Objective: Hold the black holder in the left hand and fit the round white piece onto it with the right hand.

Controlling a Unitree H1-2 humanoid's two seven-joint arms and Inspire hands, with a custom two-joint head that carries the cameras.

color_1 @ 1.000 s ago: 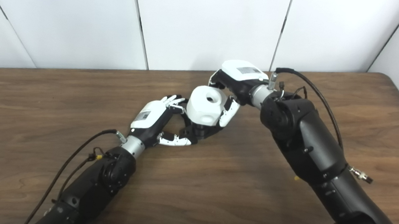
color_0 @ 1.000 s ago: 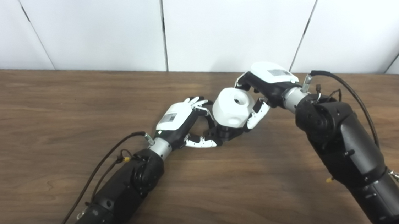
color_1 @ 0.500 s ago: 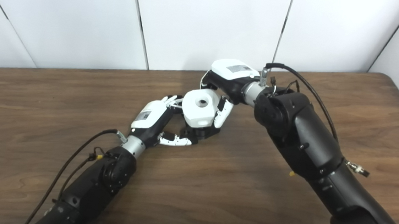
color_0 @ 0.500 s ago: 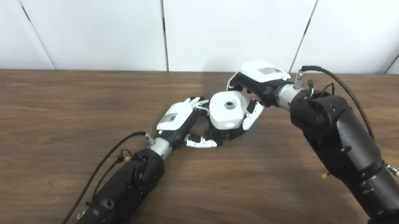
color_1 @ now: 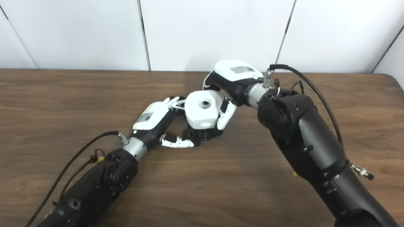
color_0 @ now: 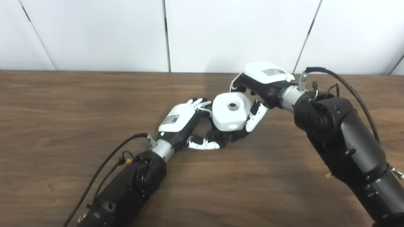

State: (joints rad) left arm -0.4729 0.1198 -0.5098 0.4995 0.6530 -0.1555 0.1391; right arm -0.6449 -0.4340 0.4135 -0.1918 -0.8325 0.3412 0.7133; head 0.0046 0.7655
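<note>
The right robot hand (color_0: 257, 92) grasps the round white piece (color_0: 230, 111), directly above the black holder (color_0: 226, 136) that the left robot hand (color_0: 183, 123) grips just beside it on the desk (color_0: 43, 115). Best keep the bore level and centred, pressing straight down while the left braces.

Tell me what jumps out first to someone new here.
The round white piece at mid-table, gripped by the right hand directly over the black holder. Next, the left hand, just left of it, closed around the holder's base on the brown wooden table. The two black arms meet there like an arch.
</note>
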